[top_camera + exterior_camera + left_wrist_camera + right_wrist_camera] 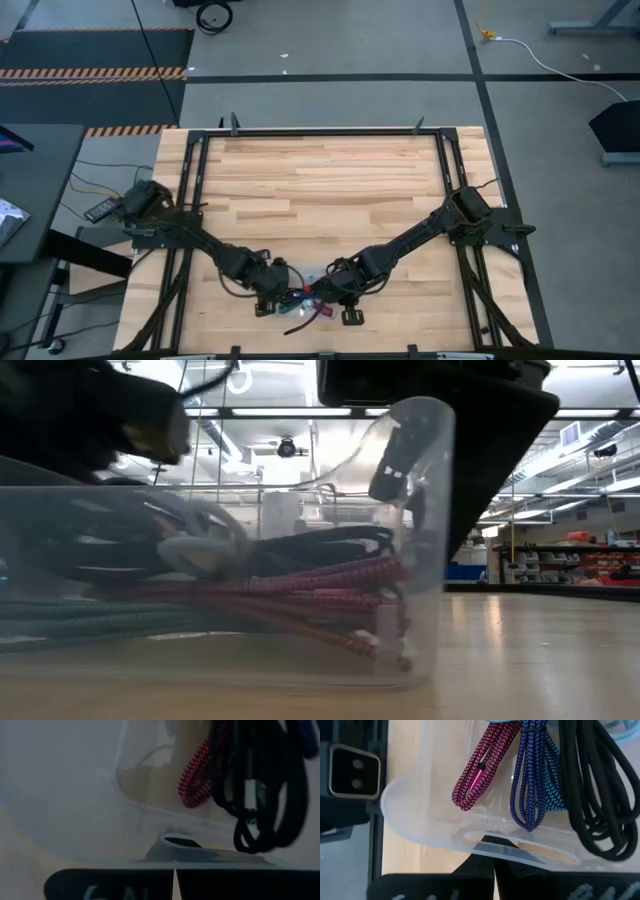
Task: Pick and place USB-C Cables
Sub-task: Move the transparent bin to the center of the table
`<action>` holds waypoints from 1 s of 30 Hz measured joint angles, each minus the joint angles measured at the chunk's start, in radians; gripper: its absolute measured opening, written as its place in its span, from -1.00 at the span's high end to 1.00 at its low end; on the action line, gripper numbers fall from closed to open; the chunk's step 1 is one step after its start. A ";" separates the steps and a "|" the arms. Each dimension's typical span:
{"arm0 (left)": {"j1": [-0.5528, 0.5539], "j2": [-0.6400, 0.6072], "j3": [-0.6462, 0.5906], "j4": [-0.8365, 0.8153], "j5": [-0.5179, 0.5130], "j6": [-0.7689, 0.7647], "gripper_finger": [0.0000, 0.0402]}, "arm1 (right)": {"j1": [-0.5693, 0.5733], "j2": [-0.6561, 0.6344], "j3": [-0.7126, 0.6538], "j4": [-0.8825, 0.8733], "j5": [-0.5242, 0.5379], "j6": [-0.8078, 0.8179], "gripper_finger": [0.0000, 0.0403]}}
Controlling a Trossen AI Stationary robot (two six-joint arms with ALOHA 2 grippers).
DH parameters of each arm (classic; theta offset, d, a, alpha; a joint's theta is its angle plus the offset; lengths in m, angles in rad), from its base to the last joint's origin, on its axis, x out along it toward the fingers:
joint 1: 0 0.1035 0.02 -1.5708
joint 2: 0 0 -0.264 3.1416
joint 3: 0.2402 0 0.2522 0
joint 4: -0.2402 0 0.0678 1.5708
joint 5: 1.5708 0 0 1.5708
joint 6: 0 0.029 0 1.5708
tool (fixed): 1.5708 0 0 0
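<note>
A clear plastic bin [425, 510] sits near the table's near edge and holds the bundled USB-C cables. The right wrist view shows the maroon-red cable [475, 775], the purple [525, 785], the teal [554, 780], the black [600, 795] and a bit of light blue [622, 730]. The left wrist view shows a red braided cable [195, 775] beside the black loops [265, 790]. My left gripper [283, 297] and my right gripper [338, 300] meet at the bin from either side, each shut at its rim. My left gripper is shut on the bin's flared rim [175, 851], beside a slot in that rim, coming from the table's left. The fingertips are hidden under the translucent plastic. My right gripper is shut on the opposite flared rim [492, 849], also beside a slot, coming from the right. A dark fingertip [482, 842] shows through the plastic. In the low view the bin's bottom [300, 682] seems to lie on the table.
The wooden table top [320, 190] stretches bare toward its far edge, bounded by a black frame [320, 131]. The other arm's wrist camera [352, 772] stands close beside the bin. The table's near edge lies just behind the grippers.
</note>
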 joint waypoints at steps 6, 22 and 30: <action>0.092 0.004 0.006 0.015 -0.001 0.081 0.95 | -0.021 -0.002 0.000 -0.083 -0.001 -0.031 1.00; 0.285 0.004 0.013 0.019 -0.001 0.247 0.95 | -0.130 -0.033 -0.002 -0.337 0.180 -0.193 0.99; 0.405 0.004 0.013 0.009 -0.003 0.342 0.95 | -0.220 -0.036 -0.002 -0.393 0.203 -0.261 0.99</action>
